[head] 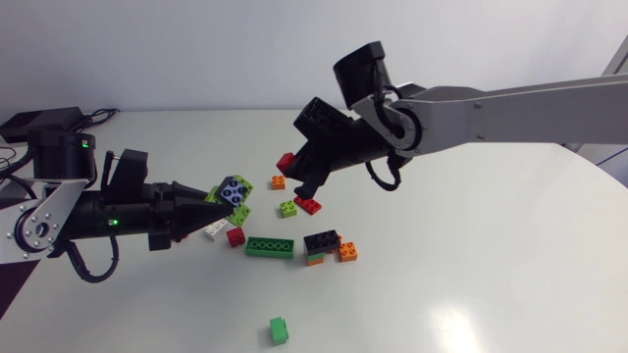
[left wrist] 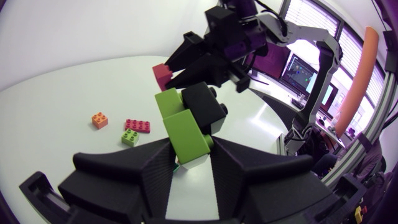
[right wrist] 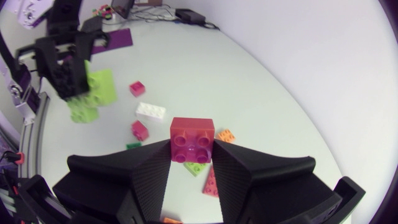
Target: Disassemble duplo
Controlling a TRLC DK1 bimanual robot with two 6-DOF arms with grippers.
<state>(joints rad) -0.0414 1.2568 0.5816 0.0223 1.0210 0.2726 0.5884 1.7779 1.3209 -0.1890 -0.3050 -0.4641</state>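
My left gripper (head: 212, 199) is shut on a small duplo stack (head: 233, 196) of lime green and black bricks, held well above the table. In the left wrist view the lime green brick (left wrist: 182, 129) sits between the fingers with the black brick (left wrist: 203, 106) attached on its far side. Just beyond the stack, my right gripper (head: 292, 169) is shut on a single red brick (head: 286, 162). The right wrist view shows that red brick (right wrist: 193, 139) studs-up between both fingers, apart from the stack (right wrist: 93, 93).
Loose bricks lie under and between the grippers: a long green one (head: 269, 246), a black-and-orange pair (head: 320, 245), an orange one (head: 348, 251), a red flat one (head: 307, 204), lime (head: 287, 208), white (head: 216, 229). A small green brick (head: 280, 330) lies near the front.
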